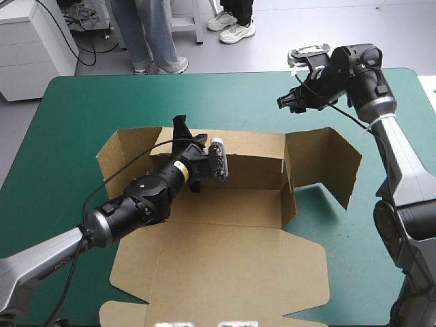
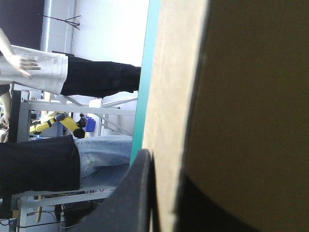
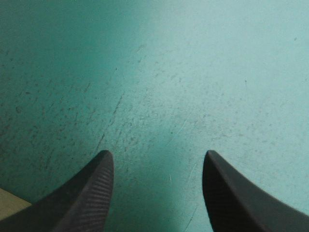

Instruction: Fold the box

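High view: left pincer [image 1: 190, 133] pinches the box [image 1: 225, 272] wall; right pincer [image 1: 286, 104] spread over teal-green cover [image 1: 68, 129].

Table [image 1: 68, 122] w/ teal-green cover [image 3: 169, 72] is seen filling most of the high view; fine scuff marks are visible on the cover close up. Brown box [image 1: 231, 266] is laid approx. mid-table: base & wide front panel are spread flat toward the near edge, back wall [image 1: 252, 160] is raised, right flap [image 1: 334, 163] is stood upright, left flap [image 1: 122, 153] is tilted up.
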Action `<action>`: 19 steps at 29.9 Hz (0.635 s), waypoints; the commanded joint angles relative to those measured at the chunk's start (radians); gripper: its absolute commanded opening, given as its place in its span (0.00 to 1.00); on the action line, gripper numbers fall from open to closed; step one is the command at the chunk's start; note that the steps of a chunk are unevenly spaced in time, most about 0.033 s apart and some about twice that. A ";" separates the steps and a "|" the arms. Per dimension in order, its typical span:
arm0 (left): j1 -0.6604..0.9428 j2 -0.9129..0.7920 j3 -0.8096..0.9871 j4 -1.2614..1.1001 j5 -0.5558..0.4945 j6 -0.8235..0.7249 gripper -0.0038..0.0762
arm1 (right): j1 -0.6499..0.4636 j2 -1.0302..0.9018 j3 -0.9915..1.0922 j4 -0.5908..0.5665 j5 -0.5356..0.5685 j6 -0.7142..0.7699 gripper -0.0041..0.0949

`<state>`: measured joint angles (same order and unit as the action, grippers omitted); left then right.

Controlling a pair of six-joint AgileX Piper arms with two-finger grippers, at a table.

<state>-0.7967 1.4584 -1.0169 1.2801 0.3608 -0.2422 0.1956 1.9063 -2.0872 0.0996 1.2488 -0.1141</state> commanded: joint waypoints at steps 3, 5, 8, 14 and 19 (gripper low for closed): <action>-0.005 -0.030 -0.017 -0.034 0.028 -0.017 0.05 | -0.008 -0.090 0.045 0.005 0.005 -0.020 0.55; -0.005 -0.030 -0.017 -0.034 0.028 -0.017 0.05 | -0.008 -0.112 0.096 0.005 0.005 -0.034 0.55; -0.005 -0.030 -0.017 -0.034 0.028 -0.017 0.05 | -0.008 -0.149 0.177 -0.002 0.005 -0.037 0.55; -0.005 -0.030 -0.017 -0.034 0.028 -0.017 0.05 | -0.008 -0.245 0.303 -0.003 0.005 -0.051 0.55; -0.005 -0.028 -0.017 -0.034 0.028 -0.017 0.05 | -0.008 -0.347 0.433 0.007 0.005 -0.083 0.55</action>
<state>-0.7998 1.4584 -1.0169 1.2790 0.3569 -0.2419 0.1956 1.6529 -1.6853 0.0961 1.2430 -0.1742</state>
